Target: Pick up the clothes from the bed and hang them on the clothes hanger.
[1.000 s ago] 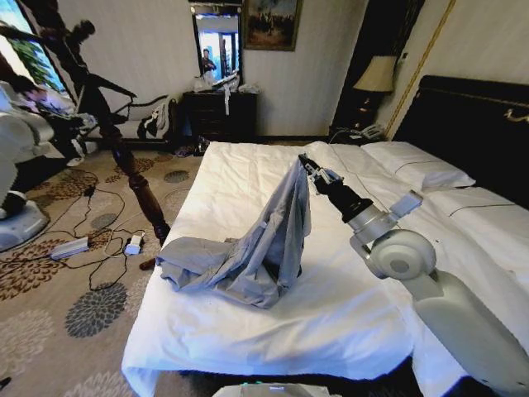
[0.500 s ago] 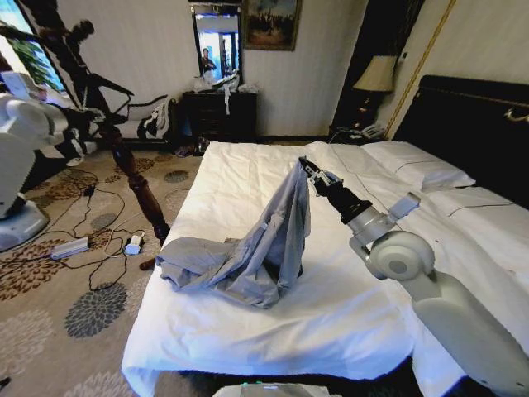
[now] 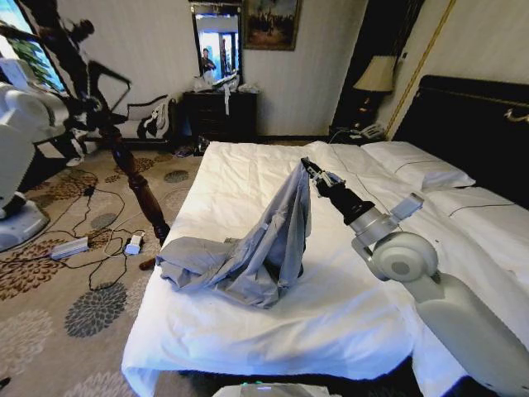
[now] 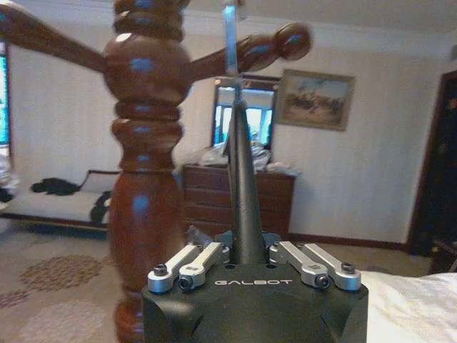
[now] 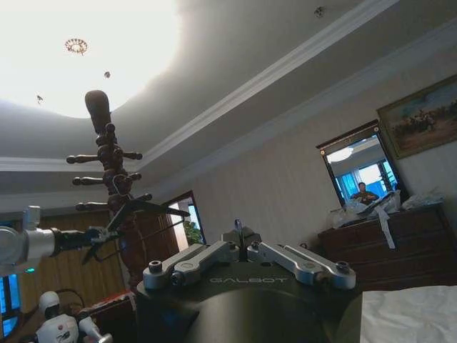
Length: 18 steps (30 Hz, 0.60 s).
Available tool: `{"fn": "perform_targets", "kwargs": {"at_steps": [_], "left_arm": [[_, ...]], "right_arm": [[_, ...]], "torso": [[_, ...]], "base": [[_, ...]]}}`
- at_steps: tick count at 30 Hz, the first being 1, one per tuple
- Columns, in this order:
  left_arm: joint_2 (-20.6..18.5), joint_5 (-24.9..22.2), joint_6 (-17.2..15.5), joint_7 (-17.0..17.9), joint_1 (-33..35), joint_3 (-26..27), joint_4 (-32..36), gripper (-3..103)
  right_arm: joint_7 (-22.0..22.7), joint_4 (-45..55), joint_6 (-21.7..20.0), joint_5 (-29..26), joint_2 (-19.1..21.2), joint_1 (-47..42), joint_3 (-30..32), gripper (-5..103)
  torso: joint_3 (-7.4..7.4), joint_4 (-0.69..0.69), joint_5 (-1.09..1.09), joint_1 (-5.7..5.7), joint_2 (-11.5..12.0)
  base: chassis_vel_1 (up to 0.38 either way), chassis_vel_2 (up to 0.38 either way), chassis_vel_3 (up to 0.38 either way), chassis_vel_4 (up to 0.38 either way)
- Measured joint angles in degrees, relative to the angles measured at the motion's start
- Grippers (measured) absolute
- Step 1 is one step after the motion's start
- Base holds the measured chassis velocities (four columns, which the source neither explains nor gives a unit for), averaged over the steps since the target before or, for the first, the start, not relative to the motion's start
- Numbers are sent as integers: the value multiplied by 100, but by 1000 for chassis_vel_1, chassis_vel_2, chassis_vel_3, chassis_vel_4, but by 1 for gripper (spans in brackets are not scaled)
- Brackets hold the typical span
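The left gripper [image 3: 101,118] has edged rightward, pinching the hanger [image 4: 238,153]. The right gripper [image 3: 307,168] pinches the clothes [image 3: 256,244], peak up, trailing left across the bed [image 3: 248,331].

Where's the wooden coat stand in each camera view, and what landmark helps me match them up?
Head view: the wooden coat stand leans at the picture's left.
Left wrist view: it looms close up, pegs spreading at its top.
Right wrist view: it rises far off against the ceiling.
Shared landmark: the framed painting beside the mirror.
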<state>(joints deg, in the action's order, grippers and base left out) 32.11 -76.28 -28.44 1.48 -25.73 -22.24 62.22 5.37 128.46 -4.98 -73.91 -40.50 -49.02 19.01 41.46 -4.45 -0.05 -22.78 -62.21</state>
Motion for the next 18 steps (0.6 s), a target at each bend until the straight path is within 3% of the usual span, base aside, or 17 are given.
{"fn": "perform_targets", "kwargs": {"at_steps": [4,6,8,10,11,14,17,18], "left_arm": [[-280,-303,13,-3,234,260,725,17],[-544,-573,14,-4,685,663,1548,17],[-606,-628,14,-1,814,779,1738,17],[-912,-835,14,58,1565,1514,2512,17],[-1064,-944,35,80,1937,1829,2841,17],[-1282,-1153,116,78,2347,2055,3314,17],[-1812,-1521,374,-261,3386,2453,4616,17],[-1812,-1521,374,-261,3386,2453,4616,17]], "right_arm": [[3,-15,0,11,2,-15,-2,0],[8,-16,0,46,3,-58,-2,0],[9,-14,0,62,0,-73,-2,0],[72,17,-12,118,0,-154,13,0],[162,45,-47,130,12,-204,38,0],[309,76,-108,131,44,-253,86,0],[707,181,-274,86,257,-476,401,0],[707,181,-274,86,257,-476,401,0]], "torso": [[-2,-1,10,0,0],[-3,-6,9,3,-2],[-4,-3,10,4,-2],[-3,-5,7,3,-2],[-3,2,6,2,-2],[-3,5,5,3,-2],[-3,3,9,4,-2],[-3,3,9,4,-2]], "base": [[0,0,0,0],[0,0,0,0],[0,0,0,0],[0,0,0,0],[0,0,0,0],[0,0,0,0],[0,0,0,0],[0,0,0,0]]}}
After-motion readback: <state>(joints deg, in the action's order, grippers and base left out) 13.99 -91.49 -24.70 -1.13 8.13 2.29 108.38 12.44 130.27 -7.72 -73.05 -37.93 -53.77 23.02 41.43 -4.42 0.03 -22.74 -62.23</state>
